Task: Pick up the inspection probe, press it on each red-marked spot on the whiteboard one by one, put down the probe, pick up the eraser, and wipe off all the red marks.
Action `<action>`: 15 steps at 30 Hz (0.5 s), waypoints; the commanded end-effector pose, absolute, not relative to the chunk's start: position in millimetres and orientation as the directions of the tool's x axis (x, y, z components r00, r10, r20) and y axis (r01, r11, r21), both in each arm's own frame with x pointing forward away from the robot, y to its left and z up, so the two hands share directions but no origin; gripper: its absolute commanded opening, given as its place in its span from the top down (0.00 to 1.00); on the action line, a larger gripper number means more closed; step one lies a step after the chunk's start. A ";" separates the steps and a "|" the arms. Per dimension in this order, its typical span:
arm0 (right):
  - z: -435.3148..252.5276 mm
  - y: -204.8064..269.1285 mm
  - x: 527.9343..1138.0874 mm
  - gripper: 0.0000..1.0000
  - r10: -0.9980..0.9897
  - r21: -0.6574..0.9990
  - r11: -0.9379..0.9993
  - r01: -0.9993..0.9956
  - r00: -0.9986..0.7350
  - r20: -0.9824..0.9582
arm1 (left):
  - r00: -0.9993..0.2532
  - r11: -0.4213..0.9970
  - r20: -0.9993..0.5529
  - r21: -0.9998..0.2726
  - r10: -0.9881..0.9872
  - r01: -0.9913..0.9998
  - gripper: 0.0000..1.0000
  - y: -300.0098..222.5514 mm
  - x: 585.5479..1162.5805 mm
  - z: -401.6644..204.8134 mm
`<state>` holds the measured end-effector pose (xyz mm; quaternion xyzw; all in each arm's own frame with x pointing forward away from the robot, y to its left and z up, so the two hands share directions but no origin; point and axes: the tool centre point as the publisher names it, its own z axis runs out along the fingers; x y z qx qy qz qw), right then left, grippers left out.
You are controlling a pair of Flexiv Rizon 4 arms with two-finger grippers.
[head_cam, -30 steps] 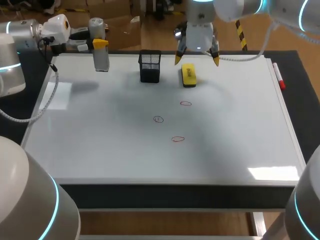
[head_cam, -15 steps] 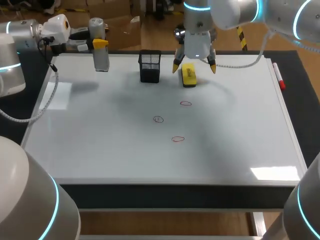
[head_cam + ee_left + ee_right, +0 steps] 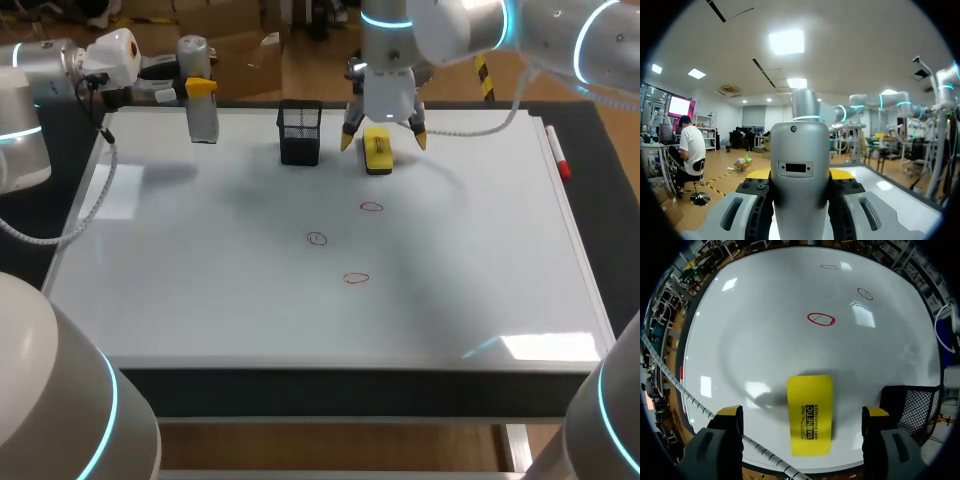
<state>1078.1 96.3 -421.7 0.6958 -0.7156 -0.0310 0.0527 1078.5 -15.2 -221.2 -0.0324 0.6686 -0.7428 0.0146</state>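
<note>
Both fingers of my right claw (image 3: 383, 141) gape, empty, astride the yellow block eraser (image 3: 377, 152).
Off-centre closing could skid it into the black mesh cup (image 3: 300, 135) at nine o'clock.

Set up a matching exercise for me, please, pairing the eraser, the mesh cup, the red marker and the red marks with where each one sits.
Things:
1. eraser
2. mesh cup
3. red marker
4. red marks

Places:
A. near the middle of the whiteboard
B. along the whiteboard's right edge
C. between the open fingers of the right tool
D. just left of the eraser, at the back

Pairs: 1-C, 2-D, 3-B, 4-A
</note>
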 end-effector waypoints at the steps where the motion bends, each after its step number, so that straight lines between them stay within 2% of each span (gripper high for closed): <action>1: -424.2 95.9 1079.6 0.00 -0.999 0.111 0.018 -0.994 -0.015 0.034 | -0.998 -0.105 0.029 -0.994 -0.062 -0.022 1.00 -15.0 1079.3 -220.1; 9: -426.1 97.9 1079.2 0.00 -1.000 0.111 0.012 -0.994 -0.009 0.029 | -0.998 -0.105 0.029 -0.994 -0.062 -0.022 1.00 -15.0 1079.3 -220.1; 11: -426.2 98.0 1079.1 0.06 -1.000 0.110 0.011 -0.994 -0.008 0.027 | -0.998 -0.105 0.029 -0.994 -0.062 -0.022 1.00 -15.0 1079.3 -220.1; 12: -426.4 97.9 1079.1 0.13 -1.000 0.111 0.011 -0.994 -0.008 0.026 | -0.998 -0.105 0.029 -0.994 -0.062 -0.022 1.00 -15.0 1079.3 -220.1; 13: -426.4 97.8 1079.2 0.25 -1.000 0.110 0.011 -0.994 -0.008 0.025 | -0.998 -0.105 0.029 -0.994 -0.062 -0.022 1.00 -15.0 1079.3 -220.1; 14: -426.4 97.8 1079.2 0.41 -1.000 0.108 0.008 -0.994 -0.006 0.024 | -0.998 -0.105 0.029 -0.994 -0.062 -0.022 1.00 -15.0 1079.3 -220.1; 15: -426.1 97.8 1079.1 0.50 -1.000 0.108 0.009 -0.994 -0.006 0.023 | -0.998 -0.105 0.029 -0.994 -0.062 -0.022 1.00 -15.0 1079.3 -220.1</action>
